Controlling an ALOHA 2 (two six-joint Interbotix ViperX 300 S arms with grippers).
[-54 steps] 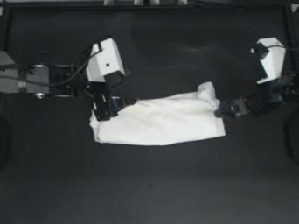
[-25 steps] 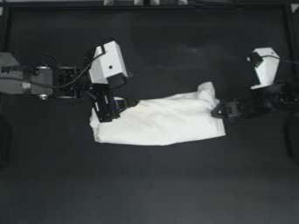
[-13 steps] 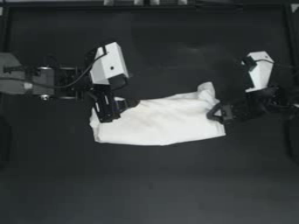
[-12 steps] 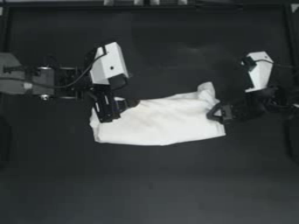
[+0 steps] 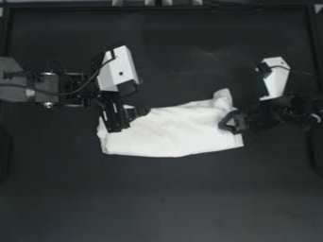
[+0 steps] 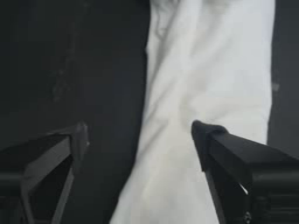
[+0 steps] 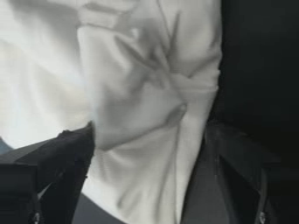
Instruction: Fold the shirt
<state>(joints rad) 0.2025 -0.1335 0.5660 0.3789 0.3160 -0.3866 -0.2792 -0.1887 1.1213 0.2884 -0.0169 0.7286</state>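
Soft white cloth T-shirt (image 5: 174, 132) lay folded into a wide bundle at frame centre on the dark table (image 5: 164, 198). Left gripper (image 5: 118, 124) sat at its left edge, jaws spread. Right gripper (image 5: 232, 124) at the right edge, jaws parted around bunched cloth.

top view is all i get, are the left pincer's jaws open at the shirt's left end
Observer: Yes. In the left wrist view the left pincer stands open, one jaw over bare table, the other over the shirt.
Operator: right pincer open too
Observer: Yes, the right pincer is open, with a bunched lump of cloth between its jaws.
Operator: is that end flat or creased
Observer: Creased. The right wrist view shows twisted folds gathered there, not a smooth edge.
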